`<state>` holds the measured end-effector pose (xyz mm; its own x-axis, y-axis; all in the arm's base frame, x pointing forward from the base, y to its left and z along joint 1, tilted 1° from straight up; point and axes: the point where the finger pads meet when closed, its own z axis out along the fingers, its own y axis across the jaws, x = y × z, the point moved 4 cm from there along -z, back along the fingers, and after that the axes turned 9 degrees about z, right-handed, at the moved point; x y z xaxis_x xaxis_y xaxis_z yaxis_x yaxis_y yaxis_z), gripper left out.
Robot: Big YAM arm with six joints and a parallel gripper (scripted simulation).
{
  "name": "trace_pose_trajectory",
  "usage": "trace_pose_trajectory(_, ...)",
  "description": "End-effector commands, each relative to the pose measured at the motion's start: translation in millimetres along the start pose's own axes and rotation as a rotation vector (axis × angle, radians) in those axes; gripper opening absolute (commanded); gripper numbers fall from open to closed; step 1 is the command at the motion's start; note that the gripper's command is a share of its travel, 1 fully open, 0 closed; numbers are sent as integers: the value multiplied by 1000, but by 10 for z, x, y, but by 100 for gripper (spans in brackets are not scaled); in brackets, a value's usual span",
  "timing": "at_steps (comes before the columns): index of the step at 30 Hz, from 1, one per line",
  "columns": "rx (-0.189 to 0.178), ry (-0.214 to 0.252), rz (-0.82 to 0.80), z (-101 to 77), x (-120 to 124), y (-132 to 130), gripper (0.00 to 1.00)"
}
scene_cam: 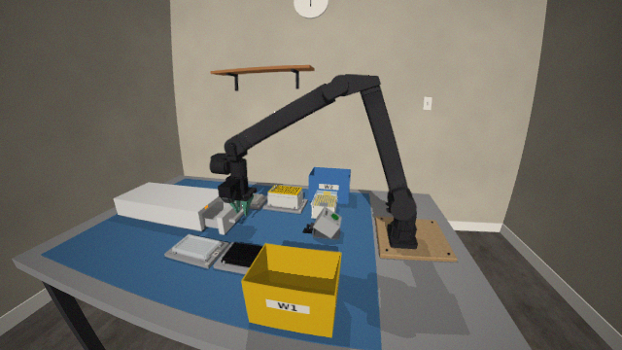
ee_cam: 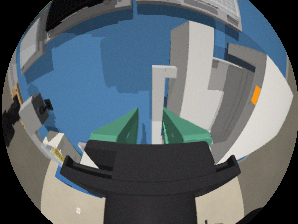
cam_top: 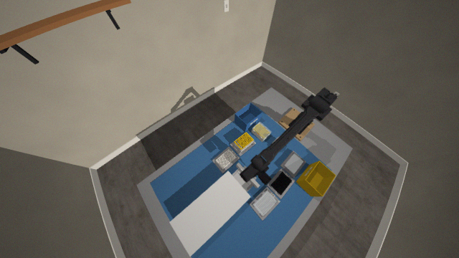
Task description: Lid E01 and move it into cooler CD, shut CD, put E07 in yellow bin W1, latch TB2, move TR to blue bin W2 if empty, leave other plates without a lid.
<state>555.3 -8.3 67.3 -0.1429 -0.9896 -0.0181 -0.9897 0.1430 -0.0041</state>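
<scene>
A single black arm (scene_cam: 301, 109) rises from its base, climbs steeply to a high elbow, then slopes down in a long reach to the wrist, which bends so the gripper (scene_cam: 239, 206) points downward, low over the bench. In the wrist view its two green fingers stand partly apart, with a pale upright bar showing in the gap between them; whether the fingers press on that bar cannot be told.
</scene>
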Motion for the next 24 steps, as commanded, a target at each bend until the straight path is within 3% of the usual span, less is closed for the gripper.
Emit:
trace_pose_trajectory(1,-14,-2,3,-19,-10,51,30)
trace_pose_trajectory(2,-14,-2,3,-19,-10,51,30)
trace_pose_trajectory(4,28,-8,3,-172,-11,34,30)
trace_pose_trajectory(19,23,-7,0,-162,22,213,30)
trace_pose_trajectory(20,8,-5,0,-112,25,243,30)
trace_pose_trajectory(22,25,-7,-1,-160,29,246,30)
trace_pose_trajectory(24,-1,-4,0,-87,34,278,30)
